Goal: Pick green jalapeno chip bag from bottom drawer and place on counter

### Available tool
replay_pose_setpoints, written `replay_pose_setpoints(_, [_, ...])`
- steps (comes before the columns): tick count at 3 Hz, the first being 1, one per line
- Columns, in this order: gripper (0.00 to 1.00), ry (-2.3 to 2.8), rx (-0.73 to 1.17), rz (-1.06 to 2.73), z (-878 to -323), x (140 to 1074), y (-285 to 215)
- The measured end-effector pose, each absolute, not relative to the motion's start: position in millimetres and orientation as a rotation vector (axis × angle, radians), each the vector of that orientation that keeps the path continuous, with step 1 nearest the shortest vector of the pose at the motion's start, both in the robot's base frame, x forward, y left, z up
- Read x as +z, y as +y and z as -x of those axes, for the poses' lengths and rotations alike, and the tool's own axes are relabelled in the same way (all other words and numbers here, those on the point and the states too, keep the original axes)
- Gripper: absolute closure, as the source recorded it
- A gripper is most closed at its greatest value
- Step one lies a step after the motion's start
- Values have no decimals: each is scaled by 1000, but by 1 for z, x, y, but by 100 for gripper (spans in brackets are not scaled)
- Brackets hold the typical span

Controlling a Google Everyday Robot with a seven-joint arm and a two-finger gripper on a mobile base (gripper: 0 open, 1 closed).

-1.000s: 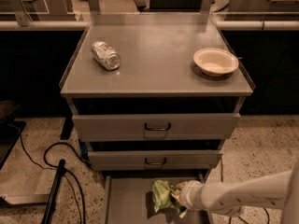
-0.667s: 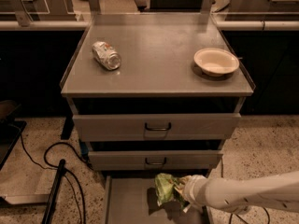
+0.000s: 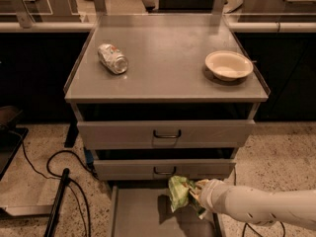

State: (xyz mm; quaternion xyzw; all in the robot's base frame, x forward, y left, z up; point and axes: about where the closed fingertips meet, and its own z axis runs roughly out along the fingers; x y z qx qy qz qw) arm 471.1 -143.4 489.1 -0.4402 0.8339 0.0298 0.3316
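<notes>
gripper (image 3: 194, 195) fingers clamp the green jalapeno chip bag (image 3: 177, 190) above the bottom drawer (image 3: 138, 217).

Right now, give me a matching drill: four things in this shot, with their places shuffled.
Things:
1. crushed can
2. bowl
3. green jalapeno chip bag
4. pincer

Places:
A. right part of the counter
B. held above the floor of the open bottom drawer
C. left part of the counter
D. shut on the bag's right edge, over the drawer

Pairs: 1-C, 2-A, 3-B, 4-D.
</notes>
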Motion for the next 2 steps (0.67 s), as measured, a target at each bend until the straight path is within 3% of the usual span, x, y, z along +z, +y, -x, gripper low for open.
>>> replay_pose_setpoints(2, [100, 2077, -21, 1132, -476, 538, -144])
